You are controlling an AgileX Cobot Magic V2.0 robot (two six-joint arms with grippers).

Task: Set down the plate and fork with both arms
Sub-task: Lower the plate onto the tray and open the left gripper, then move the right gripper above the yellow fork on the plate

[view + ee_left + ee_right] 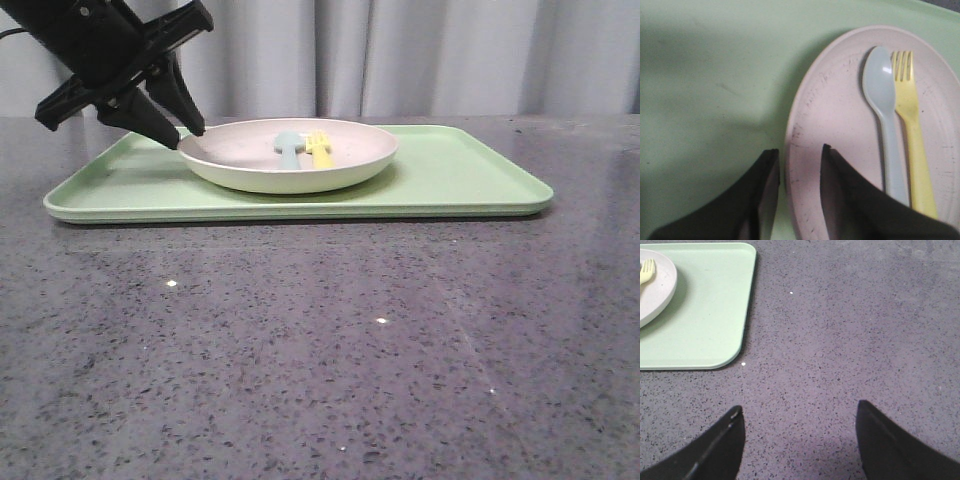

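- The front view shows the whole layout: a light green tray (pixel 470 180) lies across the grey speckled table (pixel 320 350), and the plate (pixel 290 160) sits near the tray's middle, grey curtains (pixel 420 55) hanging behind.
- Only the left arm (pixel 95 40) appears in that view – it reaches down from the upper left, and the left gripper (pixel 190 135) ends at the plate's left rim.
- The left wrist view gives what the front view cannot: the fingers (pixel 837 195) straddle the rim of the plate (pixel 840 125), one over the pink-cream inside, the other outside over the tray (pixel 705 85). The gap is narrow, though several times wider than the rim; whether the pads press the rim is not clear.
- That same view shows the fork (pixel 910 130) lying inside the plate, just beside a pale blue spoon (pixel 885 115), their handles nearly touching; the spoon lies between the fork and the gripper.
- The right wrist view alone shows the right gripper (pixel 800 440) – spread wide, holding nothing, hovering over bare table to the right of the tray's rounded corner (pixel 735 350), well apart from the plate.
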